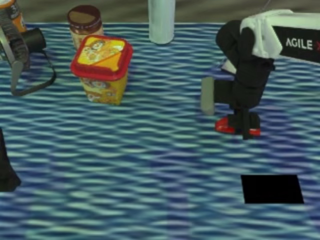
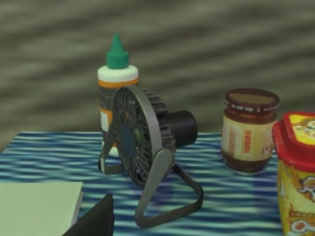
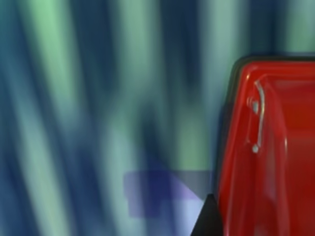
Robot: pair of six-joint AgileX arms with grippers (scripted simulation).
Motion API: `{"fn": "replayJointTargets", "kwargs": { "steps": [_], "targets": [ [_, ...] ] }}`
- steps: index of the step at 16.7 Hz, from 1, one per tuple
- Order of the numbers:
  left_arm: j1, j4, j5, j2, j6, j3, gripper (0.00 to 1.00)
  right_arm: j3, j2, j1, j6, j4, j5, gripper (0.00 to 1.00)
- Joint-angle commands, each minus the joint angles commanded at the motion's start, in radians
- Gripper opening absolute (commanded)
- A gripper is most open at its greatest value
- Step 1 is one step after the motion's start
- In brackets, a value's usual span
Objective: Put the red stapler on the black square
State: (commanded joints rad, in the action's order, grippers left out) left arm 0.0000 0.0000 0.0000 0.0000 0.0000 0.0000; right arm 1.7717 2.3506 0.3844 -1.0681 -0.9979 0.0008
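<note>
The red stapler [image 1: 222, 126] lies on the blue wavy cloth at the right of the table, its two ends showing on either side of my right gripper [image 1: 242, 125]. That gripper points straight down and is shut on the stapler's middle. In the right wrist view the red stapler [image 3: 275, 147] fills the frame's side, with one dark fingertip [image 3: 209, 221] against its edge; the other finger is out of view. The black square [image 1: 272, 189] lies flat nearer the front edge, a short way from the stapler. My left gripper [image 1: 7, 175] is parked at the left edge, open.
A yellow tub with a red lid [image 1: 102, 67] stands at the back left, with a brown jar [image 1: 85, 22] behind it. A small grey fan [image 1: 20, 50] and a green-capped bottle [image 2: 117, 83] are at the far left. A white cylinder [image 1: 161, 20] stands at the back middle.
</note>
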Motion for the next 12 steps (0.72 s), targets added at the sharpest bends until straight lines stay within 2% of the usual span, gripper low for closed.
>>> {"fn": "replayJointTargets", "kwargs": {
  "steps": [6, 12],
  "targets": [
    [0.0, 0.0, 0.0, 0.0, 0.0, 0.0, 1.0, 0.017, -0.004, -0.002, 0.0, -0.017, 0.0, 0.0],
    [0.0, 0.0, 0.0, 0.0, 0.0, 0.0, 1.0, 0.201, -0.045, 0.002, -0.003, -0.261, -0.001, 0.0]
  ]
}}
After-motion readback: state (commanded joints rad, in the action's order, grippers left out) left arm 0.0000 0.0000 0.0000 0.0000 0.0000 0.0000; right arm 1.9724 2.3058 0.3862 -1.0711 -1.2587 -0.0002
